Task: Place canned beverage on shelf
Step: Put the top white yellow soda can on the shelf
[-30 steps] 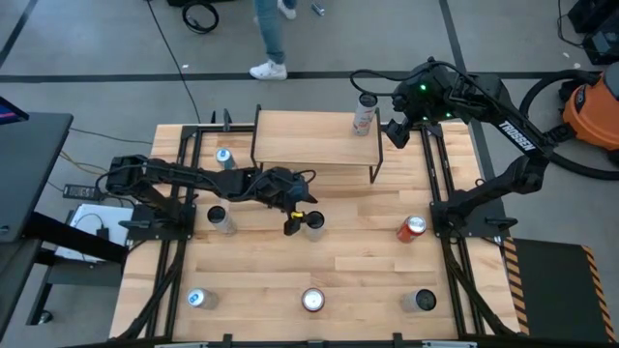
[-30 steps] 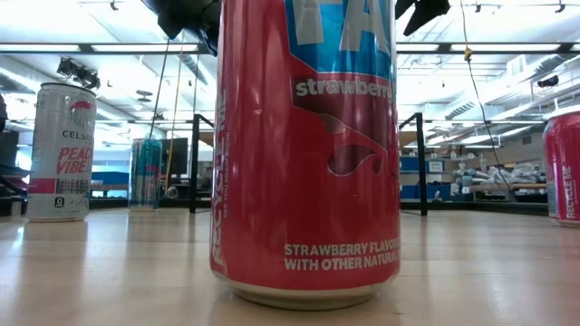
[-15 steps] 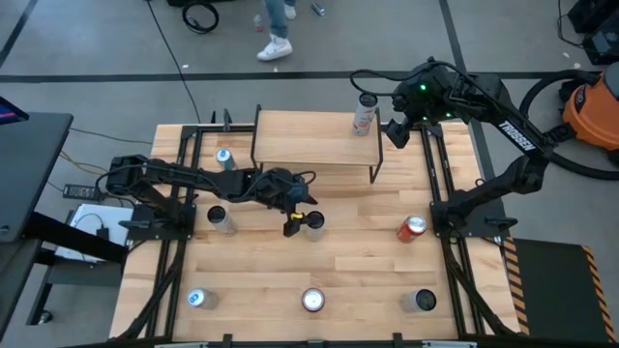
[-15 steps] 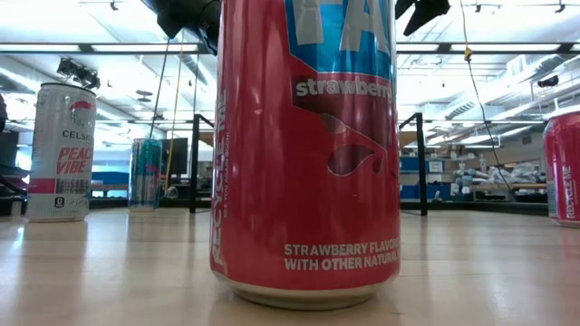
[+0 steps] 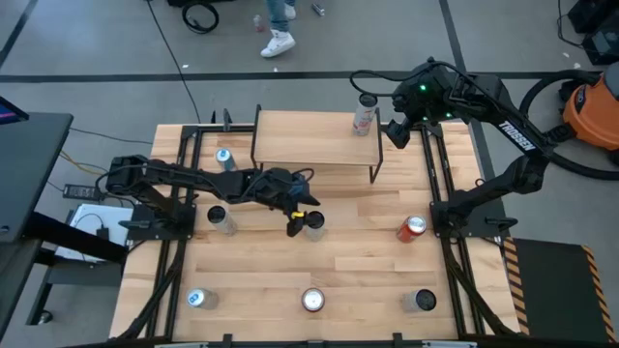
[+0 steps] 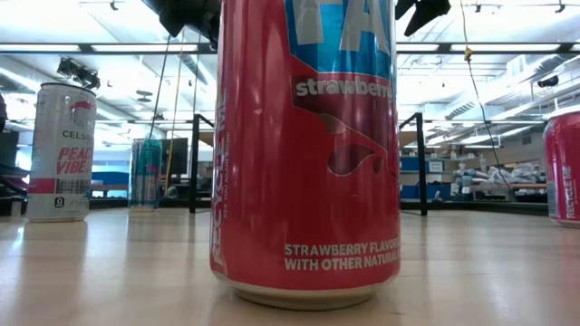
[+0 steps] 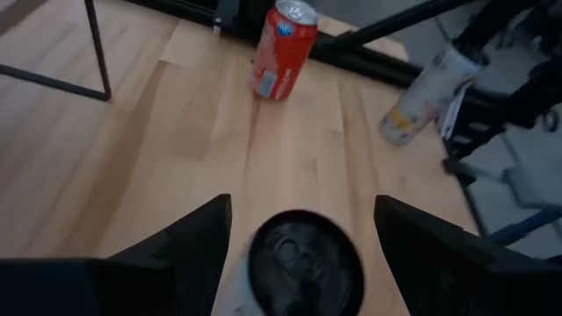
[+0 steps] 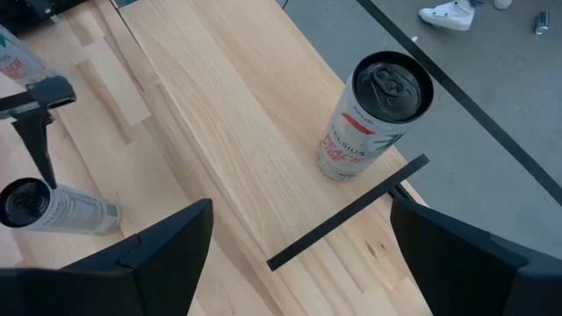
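The shelf (image 5: 309,143) stands at the table's far middle on thin black legs. One white can (image 5: 364,114) stands upright on the right end of its board (image 8: 219,105). My left gripper (image 5: 302,222) is open at the table's middle. Its fingers stand on either side of a dark-topped silver can (image 7: 305,263), which is upright on the table, with a small gap on each side. My right gripper (image 5: 395,132) hangs open above the shelf's right end, near the white can (image 8: 373,114), with nothing between its fingers.
Other cans stand on the table: a red one (image 5: 412,228) at the right, two (image 5: 224,158) (image 5: 221,219) at the left, and three along the near edge, the middle one (image 6: 306,154) filling the low view. A person's foot (image 5: 278,43) shows beyond the table.
My left gripper has rolled a little about its own line while staying in place around the silver can, which has not moved. The person's foot beyond the far edge has shifted.
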Tool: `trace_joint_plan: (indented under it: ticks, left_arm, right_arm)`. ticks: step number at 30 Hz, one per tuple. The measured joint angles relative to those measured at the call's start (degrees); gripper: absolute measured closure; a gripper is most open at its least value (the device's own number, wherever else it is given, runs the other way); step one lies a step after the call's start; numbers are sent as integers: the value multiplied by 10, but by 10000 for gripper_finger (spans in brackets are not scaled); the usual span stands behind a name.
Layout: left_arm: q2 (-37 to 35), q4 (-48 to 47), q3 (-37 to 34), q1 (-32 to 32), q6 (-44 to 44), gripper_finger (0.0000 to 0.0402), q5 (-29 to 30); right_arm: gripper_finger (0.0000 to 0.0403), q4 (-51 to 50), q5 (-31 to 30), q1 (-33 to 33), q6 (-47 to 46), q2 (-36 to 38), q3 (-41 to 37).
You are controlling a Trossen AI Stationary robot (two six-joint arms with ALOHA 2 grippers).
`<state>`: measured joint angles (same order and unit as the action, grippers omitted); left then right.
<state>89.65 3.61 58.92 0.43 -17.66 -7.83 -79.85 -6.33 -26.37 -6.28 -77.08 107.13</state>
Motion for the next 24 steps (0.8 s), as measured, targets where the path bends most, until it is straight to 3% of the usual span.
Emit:
trace_joint_plan:
  ticks: [9, 24]
  left_arm:
    - [0, 21, 0, -15, -42, 120, -15]
    - [0, 20, 0, -27, -8, 120, -15]
  right_arm:
    - [45, 0, 0, 0, 0, 0, 0]
    - [45, 0, 0, 0, 0, 0, 0]
